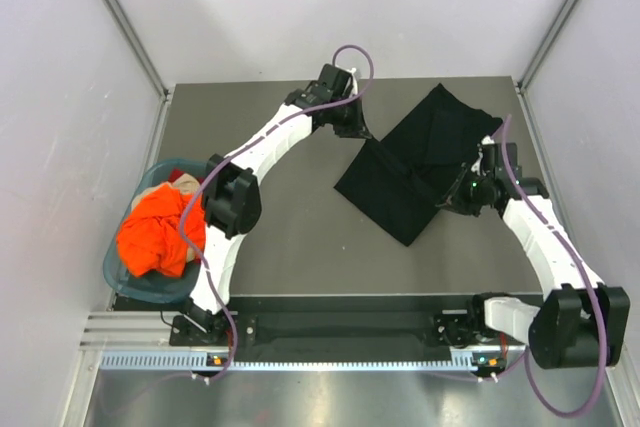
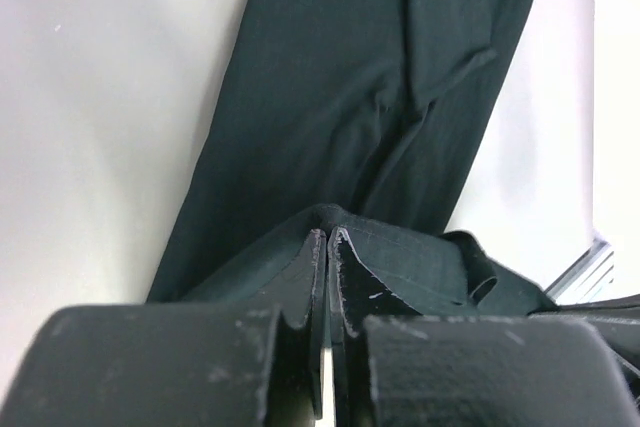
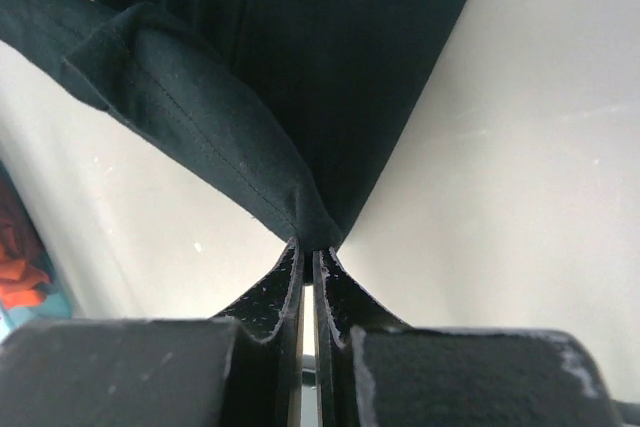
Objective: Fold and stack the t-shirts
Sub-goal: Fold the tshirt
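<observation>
The black t-shirt (image 1: 420,157) lies partly folded at the table's right of centre, with a lifted band stretched between both grippers. My left gripper (image 1: 357,131) is shut on its left edge; in the left wrist view the black cloth (image 2: 360,97) hangs from my shut gripper (image 2: 328,235). My right gripper (image 1: 462,189) is shut on its right edge; in the right wrist view the black cloth (image 3: 300,77) is pinched at my gripper (image 3: 308,247). The orange t-shirt (image 1: 158,232) lies bunched in the basket at the left.
The teal plastic basket (image 1: 120,272) sits at the table's left edge, with a beige cloth (image 1: 150,194) under the orange shirt. Grey walls and metal posts bound the table's back and sides. A black rail (image 1: 340,327) runs along the near edge.
</observation>
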Tool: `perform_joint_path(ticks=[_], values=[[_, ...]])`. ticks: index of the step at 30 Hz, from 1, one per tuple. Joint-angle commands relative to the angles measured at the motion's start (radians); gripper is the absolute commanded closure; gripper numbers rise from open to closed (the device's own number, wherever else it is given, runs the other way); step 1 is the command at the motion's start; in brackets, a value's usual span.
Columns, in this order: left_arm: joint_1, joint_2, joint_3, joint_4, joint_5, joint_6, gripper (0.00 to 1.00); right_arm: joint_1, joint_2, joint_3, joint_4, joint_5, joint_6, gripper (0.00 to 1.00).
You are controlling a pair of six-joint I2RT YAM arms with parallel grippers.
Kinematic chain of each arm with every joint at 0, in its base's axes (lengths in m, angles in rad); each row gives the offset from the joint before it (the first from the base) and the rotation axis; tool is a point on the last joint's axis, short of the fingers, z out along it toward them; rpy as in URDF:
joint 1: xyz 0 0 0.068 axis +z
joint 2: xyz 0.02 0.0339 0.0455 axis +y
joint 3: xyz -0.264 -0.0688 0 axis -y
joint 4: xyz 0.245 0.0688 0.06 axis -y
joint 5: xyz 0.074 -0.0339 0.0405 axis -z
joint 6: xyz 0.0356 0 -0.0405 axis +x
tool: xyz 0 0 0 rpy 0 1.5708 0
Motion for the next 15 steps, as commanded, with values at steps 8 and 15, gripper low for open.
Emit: perform_joint_path(ticks=[8, 15], values=[[-0.001, 0.109, 0.109, 0.172, 0.032, -0.086, 1.0, -0.112, 0.154, 0.107, 0.084, -0.062, -0.122, 1.0], [-0.001, 0.158, 0.129, 0.237, 0.043, -0.123, 1.0, -0.166, 0.238, 0.133, 0.117, -0.091, -0.154, 1.0]])
